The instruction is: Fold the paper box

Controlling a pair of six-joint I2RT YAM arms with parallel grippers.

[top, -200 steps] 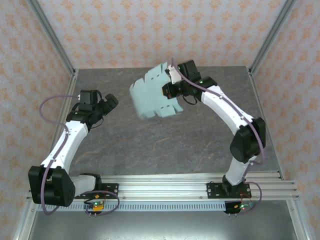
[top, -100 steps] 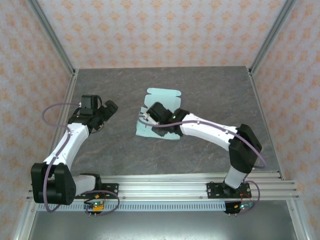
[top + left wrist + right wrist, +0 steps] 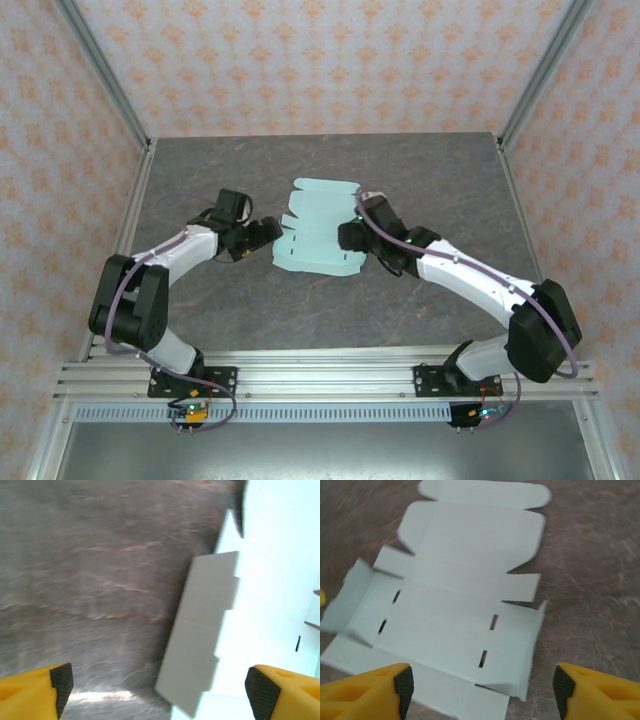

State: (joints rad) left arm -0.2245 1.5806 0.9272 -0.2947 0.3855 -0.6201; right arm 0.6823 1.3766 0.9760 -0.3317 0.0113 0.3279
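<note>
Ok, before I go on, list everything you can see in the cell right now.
paper box: one, pale mint green, unfolded die-cut sheet lying mid-table between the grippers
table: one, dark grey marbled, under everything
walls: three, peach with orange pattern, back and both sides
frame posts: two, silver, rising from the back corners
mounting rail: one, silver, near edge, under the arm bases
left gripper: one, yellow fingers with black pads, open, at the sheet's left edge
right gripper: one, yellow fingers with black pads, open, at the sheet's right edge
</note>
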